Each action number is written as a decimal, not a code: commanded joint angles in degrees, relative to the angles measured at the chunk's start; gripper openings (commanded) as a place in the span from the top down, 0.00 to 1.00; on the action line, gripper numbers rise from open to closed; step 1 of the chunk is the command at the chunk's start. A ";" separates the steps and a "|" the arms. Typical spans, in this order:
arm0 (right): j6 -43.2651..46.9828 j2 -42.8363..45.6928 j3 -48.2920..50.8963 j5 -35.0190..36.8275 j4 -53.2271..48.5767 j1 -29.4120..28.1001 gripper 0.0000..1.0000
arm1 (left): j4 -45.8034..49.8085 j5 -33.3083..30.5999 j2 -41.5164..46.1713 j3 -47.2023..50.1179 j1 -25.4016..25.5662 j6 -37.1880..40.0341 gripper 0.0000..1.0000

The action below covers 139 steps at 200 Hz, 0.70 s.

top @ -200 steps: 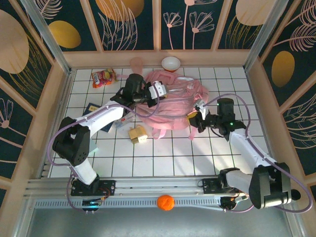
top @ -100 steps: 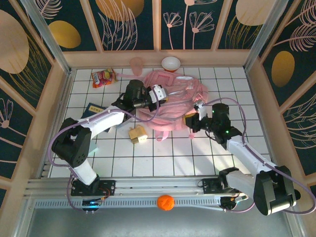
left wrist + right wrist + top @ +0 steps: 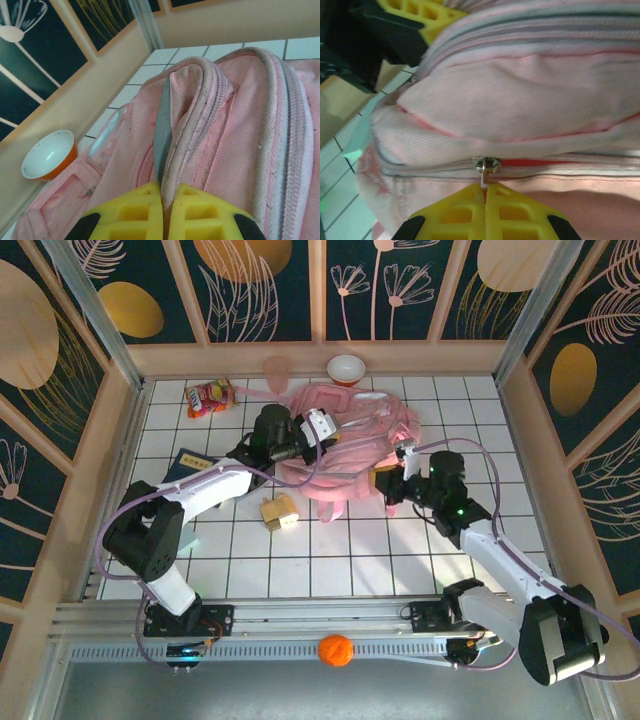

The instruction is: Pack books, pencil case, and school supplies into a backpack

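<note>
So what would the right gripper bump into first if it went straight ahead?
The right gripper would probably hit the metal zip slider straight away, then the backpack behind it.

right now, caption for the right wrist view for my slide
Shut yellow right gripper pinching the metal zip pull of the soft pink backpack.

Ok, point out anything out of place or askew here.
An orange ball sits off the table, on the metal frame near the arm bases. The backpack lies slumped and rumpled, its strap trailing toward the tan blocks. A snack packet lies askew near the far left corner.
</note>
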<state>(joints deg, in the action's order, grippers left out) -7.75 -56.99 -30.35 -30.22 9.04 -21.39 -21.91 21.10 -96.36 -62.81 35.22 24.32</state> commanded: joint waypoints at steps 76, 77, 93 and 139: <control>-20.17 -2.68 -3.40 7.63 3.53 -14.00 1.00 | -11.33 -9.55 0.36 -0.12 3.42 -7.62 1.00; -20.27 -2.86 -3.49 7.63 3.53 -14.06 1.00 | -11.27 -9.66 0.33 -0.12 3.44 -7.62 1.00; -21.22 -3.99 -4.74 7.72 3.11 -15.58 1.00 | -10.94 -11.26 0.05 -0.04 3.58 -7.41 1.00; -24.69 -2.06 -7.48 12.16 -8.12 -15.85 1.00 | -8.35 -16.56 0.07 0.44 3.55 -2.84 1.00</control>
<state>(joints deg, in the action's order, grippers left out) -28.45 -60.95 -34.87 -16.93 5.54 -35.46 -23.79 9.58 -96.49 -61.87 37.65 20.99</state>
